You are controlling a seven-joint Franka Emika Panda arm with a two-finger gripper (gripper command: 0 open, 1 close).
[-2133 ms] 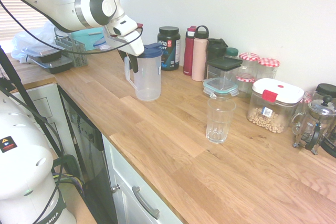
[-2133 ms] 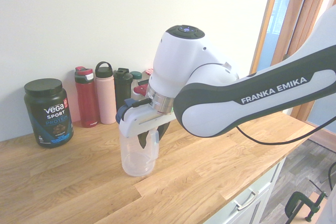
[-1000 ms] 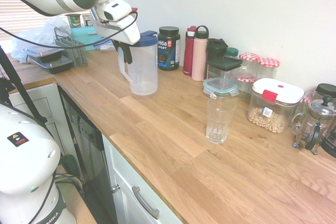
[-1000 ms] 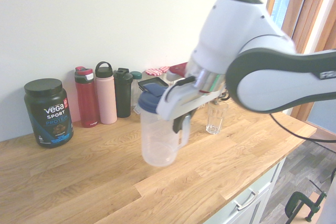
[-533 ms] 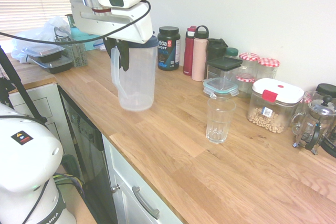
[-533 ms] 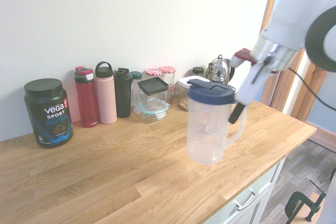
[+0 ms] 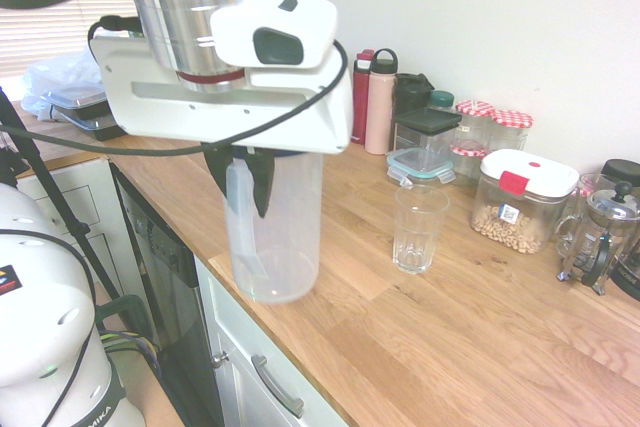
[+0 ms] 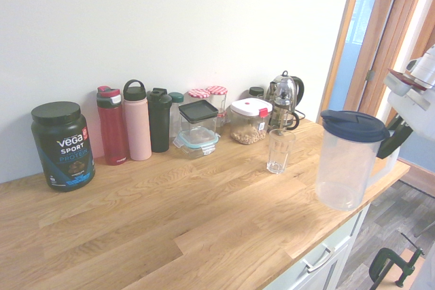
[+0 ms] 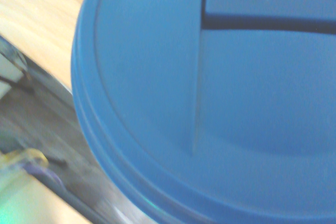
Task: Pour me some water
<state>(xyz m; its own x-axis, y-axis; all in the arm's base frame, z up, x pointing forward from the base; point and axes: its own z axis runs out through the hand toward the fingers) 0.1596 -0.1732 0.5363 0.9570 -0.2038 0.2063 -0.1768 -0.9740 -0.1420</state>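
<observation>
While upright, pitcher (image 7: 292, 237) with handle (image 7: 241, 219) between fingers (image 7: 262, 179).

The Franka's white arm enters from the upper left of the first exterior view, its silver-ringed wrist (image 7: 200, 27) above the hand (image 7: 240, 182). The hand hangs over the worktop's front edge, its body level and broadside to that camera, its dark fingers (image 7: 262, 182) pointing down, closed in a grip.

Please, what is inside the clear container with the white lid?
Inside the clear container are small beige pieces, lying at the bottom. The label covers some of them.
</observation>
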